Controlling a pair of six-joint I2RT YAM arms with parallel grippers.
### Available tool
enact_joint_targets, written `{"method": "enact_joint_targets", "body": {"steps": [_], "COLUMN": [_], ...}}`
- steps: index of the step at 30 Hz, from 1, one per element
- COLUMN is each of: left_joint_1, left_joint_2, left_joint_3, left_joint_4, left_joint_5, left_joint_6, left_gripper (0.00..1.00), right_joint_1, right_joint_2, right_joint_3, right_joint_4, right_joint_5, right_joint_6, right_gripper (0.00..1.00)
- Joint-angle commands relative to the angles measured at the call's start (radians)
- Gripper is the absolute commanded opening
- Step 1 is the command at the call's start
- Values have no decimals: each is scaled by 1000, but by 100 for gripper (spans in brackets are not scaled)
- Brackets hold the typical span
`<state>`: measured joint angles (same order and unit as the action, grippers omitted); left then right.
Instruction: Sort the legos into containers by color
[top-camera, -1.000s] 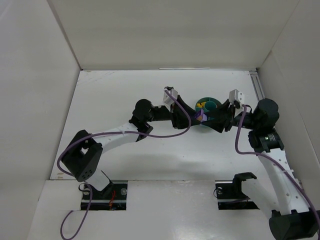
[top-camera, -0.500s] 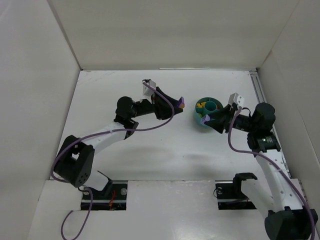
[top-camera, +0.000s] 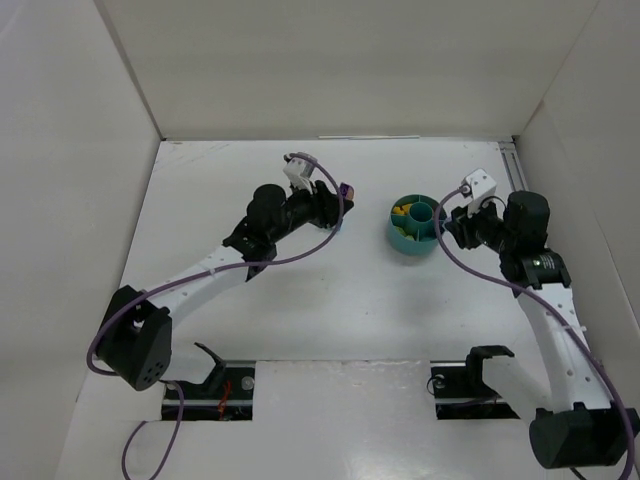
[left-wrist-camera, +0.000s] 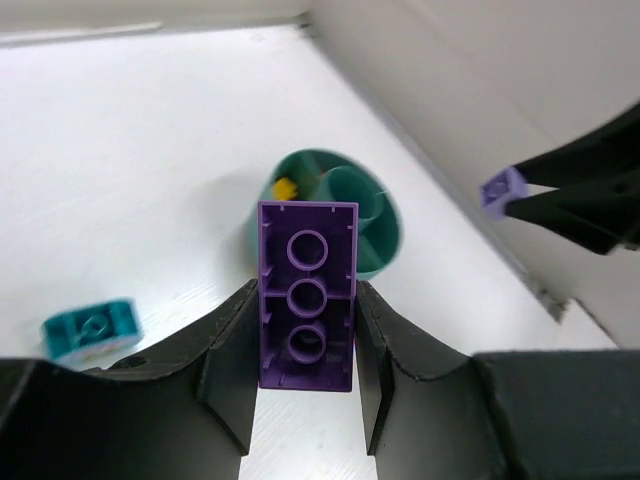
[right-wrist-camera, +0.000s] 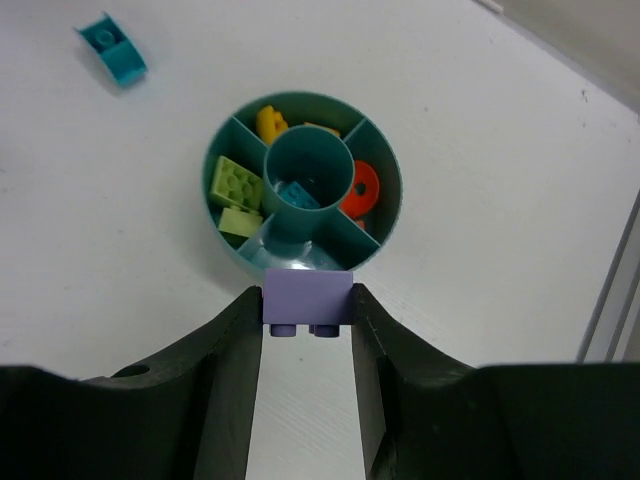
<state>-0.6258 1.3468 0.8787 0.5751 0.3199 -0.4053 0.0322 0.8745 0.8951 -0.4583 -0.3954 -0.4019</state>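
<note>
Top external: my left gripper (top-camera: 341, 197) is well left of the teal bowl (top-camera: 396, 238), clenched on a purple brick (top-camera: 347, 188). Left wrist: the brick sits lengthwise between the jaws (hollow side to camera), and a teal brick (left-wrist-camera: 90, 328) lies on the table (left-wrist-camera: 150, 150). Right wrist: my right gripper (right-wrist-camera: 307, 312) pinches a lilac brick (right-wrist-camera: 307, 295) beside the bowl's rim.

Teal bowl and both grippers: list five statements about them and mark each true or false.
1. The left gripper is shut on a purple brick. True.
2. The right gripper holds nothing. False: it grips a lilac brick.
3. The teal bowl has a teal brick in its centre compartment. True.
4. No brick lies on the table. False: a loose teal brick lies there, apart from the bowl.
5. The yellow-green bricks share a compartment with the orange-red piece. False: they sit in compartments on opposite sides of the centre.
</note>
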Motion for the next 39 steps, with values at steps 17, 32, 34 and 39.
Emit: {"method": "enact_joint_targets", "body": {"steps": [17,32,34,39], "left_joint_1": [-11,-11,-11,-11], "left_joint_2": [-75,-75,-75,-84], "left_joint_3": [-69,-87,-87,-87], "left_joint_4": [-106,-106,-106,-106], "left_joint_5": [-133,-114,-114,-96], "left_joint_6": [82,91,91,91], "left_gripper": [0,0,0,0], "right_joint_1": [23,106,106,106], "right_joint_2": [228,319,331,340], "right_joint_3": [-59,-68,-68,-59], "right_joint_4": [290,299,299,287], "right_joint_5": [76,198,198,210], "right_joint_6": [1,34,34,34], "right_gripper": [11,26,29,54]}}
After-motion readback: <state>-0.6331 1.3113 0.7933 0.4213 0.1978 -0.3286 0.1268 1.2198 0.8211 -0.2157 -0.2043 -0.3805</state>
